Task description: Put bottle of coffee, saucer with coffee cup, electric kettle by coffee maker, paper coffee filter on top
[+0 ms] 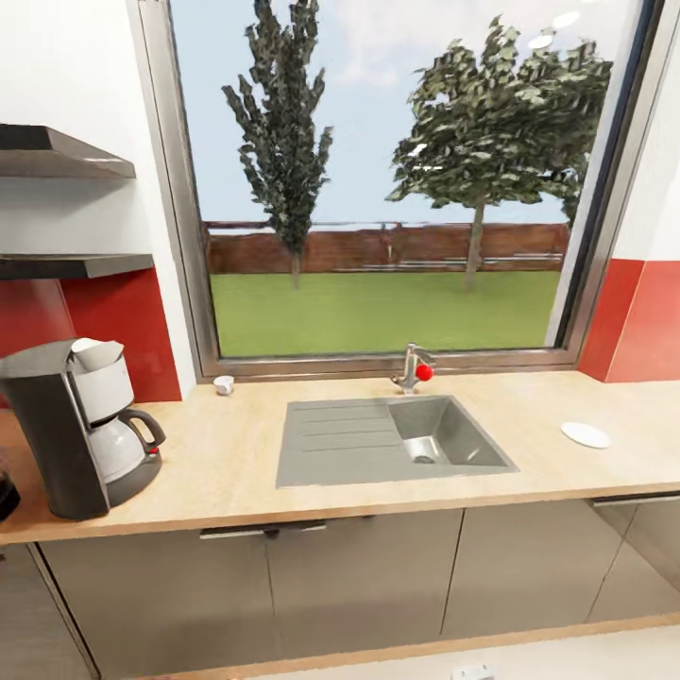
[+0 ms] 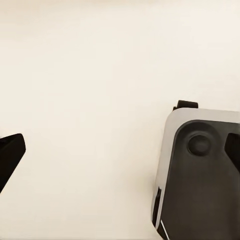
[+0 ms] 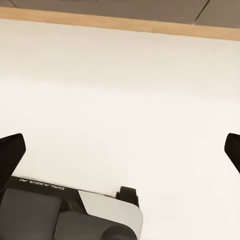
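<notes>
The black coffee maker stands at the counter's left end, its glass pot in place and a white paper filter on top. A small white coffee cup rests by the window frame, left of the sink. Far to the right, the white saucer lies flat on the counter. My left gripper hangs open over pale floor beside the robot's base. My right gripper is open too, above the floor near the cabinet foot. The coffee bottle and kettle are out of view.
A grey sink with a drainboard is set in the wooden countertop, its faucet below the window. Two shelves hang at the upper left. A dark rounded object is cut off at the left edge.
</notes>
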Robot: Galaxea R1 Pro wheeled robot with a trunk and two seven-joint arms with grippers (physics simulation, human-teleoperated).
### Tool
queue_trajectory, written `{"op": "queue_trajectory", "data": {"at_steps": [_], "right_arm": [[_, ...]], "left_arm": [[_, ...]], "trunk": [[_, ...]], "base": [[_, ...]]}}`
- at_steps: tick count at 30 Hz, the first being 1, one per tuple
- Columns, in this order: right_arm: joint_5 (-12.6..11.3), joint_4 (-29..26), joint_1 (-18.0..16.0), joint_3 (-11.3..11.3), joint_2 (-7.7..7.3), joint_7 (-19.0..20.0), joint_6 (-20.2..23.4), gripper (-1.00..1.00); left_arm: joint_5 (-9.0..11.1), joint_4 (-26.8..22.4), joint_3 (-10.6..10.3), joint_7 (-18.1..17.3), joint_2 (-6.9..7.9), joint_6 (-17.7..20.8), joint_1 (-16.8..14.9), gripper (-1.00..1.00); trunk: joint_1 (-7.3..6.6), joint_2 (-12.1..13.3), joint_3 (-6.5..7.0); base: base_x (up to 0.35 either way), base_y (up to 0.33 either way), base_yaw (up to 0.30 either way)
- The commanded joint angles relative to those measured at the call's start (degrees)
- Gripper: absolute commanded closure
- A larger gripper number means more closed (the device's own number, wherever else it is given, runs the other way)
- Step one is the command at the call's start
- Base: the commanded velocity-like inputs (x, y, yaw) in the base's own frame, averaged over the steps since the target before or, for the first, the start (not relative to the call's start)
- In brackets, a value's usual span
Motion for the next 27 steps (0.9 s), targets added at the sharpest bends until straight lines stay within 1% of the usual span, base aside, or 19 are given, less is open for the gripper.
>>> {"op": "queue_trajectory", "data": {"at_steps": [1, 7, 10, 17, 22, 27], "right_arm": [[0.53, -0.15, 0.03, -0.49, 0.0, 0.2, 0.32, -1.0], [0.53, -0.15, 0.03, -0.49, 0.0, 0.18, 0.32, -1.0], [0.53, -0.15, 0.03, -0.49, -0.01, 0.14, 0.32, -1.0], [0.53, -0.14, 0.03, -0.49, -0.01, 0.11, 0.32, -1.0], [0.53, -0.15, 0.03, -0.52, -0.01, 0.11, 0.34, -1.0], [0.53, -0.21, 0.03, -0.57, -0.01, 0.11, 0.34, -1.0]], "left_arm": [[-0.02, 0.1, 0.44, -0.05, -0.02, -0.26, -0.04, -1.0], [-0.02, 0.05, 0.42, -0.23, -0.02, -0.26, -0.04, -1.0], [-0.02, 0.03, 0.38, -0.22, -0.02, -0.26, -0.04, -1.0], [-0.02, 0.02, 0.41, -0.25, -0.02, -0.26, -0.04, -1.0], [-0.02, 0.02, 0.4, -0.26, 0.06, -0.26, -0.03, -1.0], [-0.02, 0.02, 0.38, -0.23, 0.06, -0.3, -0.04, -1.0]], "trunk": [[0.02, -0.04, -0.02], [0.02, -0.04, -0.02], [0.02, -0.04, -0.02], [0.02, -0.04, -0.02], [0.02, -0.04, -0.02], [0.02, -0.04, -0.02]], "base": [[0.002, -0.007, 0.277], [0.0, -0.002, 0.274], [0.0, 0.0, 0.139], [-0.003, 0.0, 0.03], [-0.13, 0.0, 0.003], [-0.038, 0.0, 0.0]]}}
